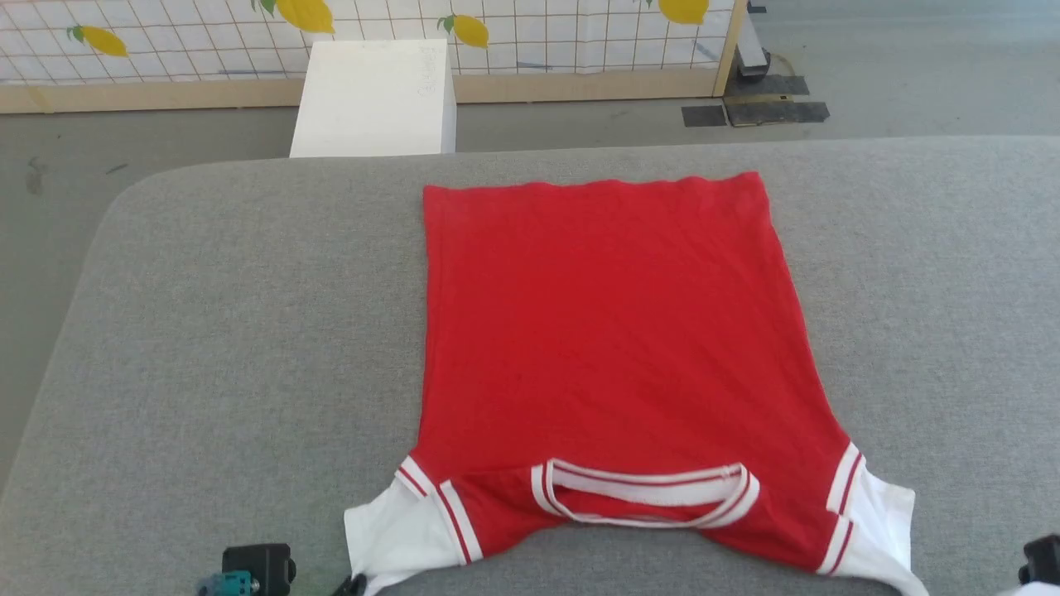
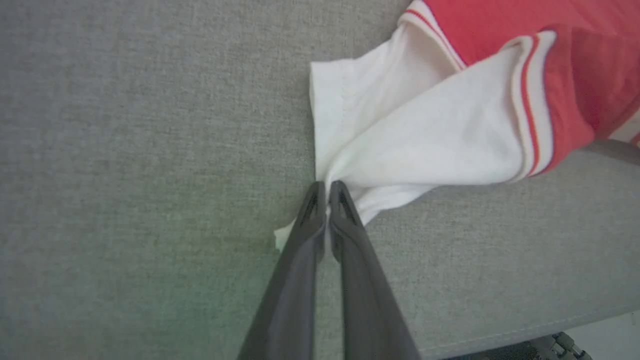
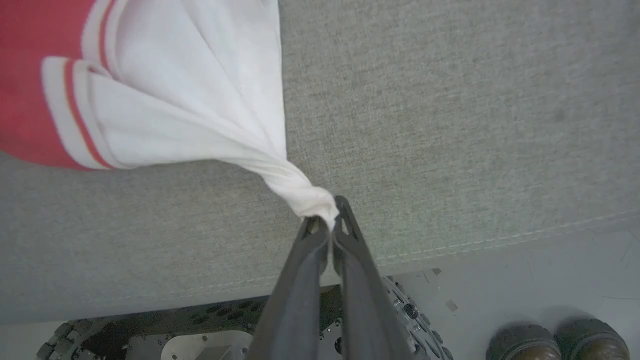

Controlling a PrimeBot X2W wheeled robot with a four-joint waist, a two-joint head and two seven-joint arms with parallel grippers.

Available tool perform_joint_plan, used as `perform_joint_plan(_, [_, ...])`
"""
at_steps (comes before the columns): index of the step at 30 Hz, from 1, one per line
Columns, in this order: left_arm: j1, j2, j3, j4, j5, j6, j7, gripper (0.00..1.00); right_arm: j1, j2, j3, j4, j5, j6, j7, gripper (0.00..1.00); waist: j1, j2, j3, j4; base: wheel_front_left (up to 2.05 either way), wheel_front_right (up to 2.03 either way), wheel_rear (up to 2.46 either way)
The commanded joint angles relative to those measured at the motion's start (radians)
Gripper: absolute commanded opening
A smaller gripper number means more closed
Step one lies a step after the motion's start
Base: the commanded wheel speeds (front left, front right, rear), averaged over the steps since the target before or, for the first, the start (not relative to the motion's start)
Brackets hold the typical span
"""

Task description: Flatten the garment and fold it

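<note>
garment (image 1: 613, 331) sleeve tips cut off below, shoes (image 3: 557, 344) half cropped

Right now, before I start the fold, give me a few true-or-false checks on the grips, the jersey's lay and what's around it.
1. The left gripper is shut on a white sleeve of the garment. True.
2. The right gripper hangs open. False: it pinches the other sleeve, bunched at its tips.
3. The collar lies at the robot's end. True.
4. The garment is folded in half. False: it lies spread full length on the grey surface.
5. A white box stands beyond the far edge. True.
</note>
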Motion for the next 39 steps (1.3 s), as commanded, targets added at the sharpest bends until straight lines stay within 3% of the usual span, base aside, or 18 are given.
perform_joint_plan(1, [0.027,-0.006,-0.004,-0.001,-0.003,0.009,0.002,0.0,0.013,0.002,-0.002,0.024,0.004,-0.002,-0.013,0.0,0.0001,0.0,-0.003,0.003,0.0,0.0,0.0])
perform_joint_plan(4, [0.03,-0.014,-0.012,-0.008,-0.003,0.006,-0.01,0.0,0.013,0.003,0.011,0.082,0.031,-0.002,-0.061,0.0,0.0001,0.0,-0.005,0.007,0.0,0.0,0.0])
perform_joint_plan(5, [0.025,-0.015,-0.014,-0.011,0.0,0.003,-0.016,0.0,0.005,0.003,0.02,0.098,0.04,-0.002,-0.091,0.34,0.0001,0.0,-0.006,0.009,0.0,0.0,0.0])
perform_joint_plan(6, [0.02,-0.016,-0.015,-0.014,0.002,0.003,-0.022,0.0,-0.001,0.004,0.038,0.104,0.045,-0.002,-0.116,0.6,0.0001,0.0,-0.006,0.01,0.0,0.0,0.0])
perform_joint_plan(7, [0.014,-0.018,-0.015,-0.017,0.004,0.0,-0.028,0.0,-0.011,0.004,0.057,0.103,0.045,-0.002,-0.15,1.0,0.0001,0.0,-0.006,0.011,0.0,0.0,0.0])
perform_joint_plan(13, [-0.011,-0.022,-0.012,-0.03,0.003,-0.007,-0.055,0.0,-0.108,-0.003,0.085,0.088,-0.004,-0.002,-0.309,1.0,0.0001,0.0,0.009,0.016,0.0,0.0,0.0])
perform_joint_plan(19, [-0.031,-0.024,-0.023,-0.036,0.011,-0.01,-0.06,0.0,-0.326,-0.017,0.123,0.099,-0.046,-0.002,-0.445,1.0,0.0001,0.0,0.047,0.036,0.0,0.0,0.0])
perform_joint_plan(23, [-0.064,-0.025,-0.032,-0.053,0.021,-0.014,-0.06,0.0,-0.526,-0.051,0.149,0.182,-0.054,-0.002,-0.518,1.0,0.0001,0.0,0.094,0.069,0.0,0.0,0.0])
perform_joint_plan(27, [-0.102,-0.031,-0.045,-0.069,0.032,-0.02,-0.064,0.0,-0.723,-0.091,0.14,0.344,-0.043,-0.002,-0.567,1.0,0.0001,0.0,0.148,0.118,0.0,0.0,0.0])
perform_joint_plan(34, [-0.168,-0.05,-0.063,-0.073,0.04,-0.037,-0.084,0.0,-1.016,-0.191,0.116,0.646,-0.084,-0.002,-0.484,1.0,0.0001,0.0,0.275,0.211,0.0,0.0,0.0])
perform_joint_plan(39, [-0.211,-0.066,-0.076,-0.057,0.046,-0.053,-0.108,0.0,-1.166,-0.245,0.084,0.763,-0.138,-0.002,-0.365,1.0,0.0001,0.0,0.359,0.261,0.0,0.0,0.0])
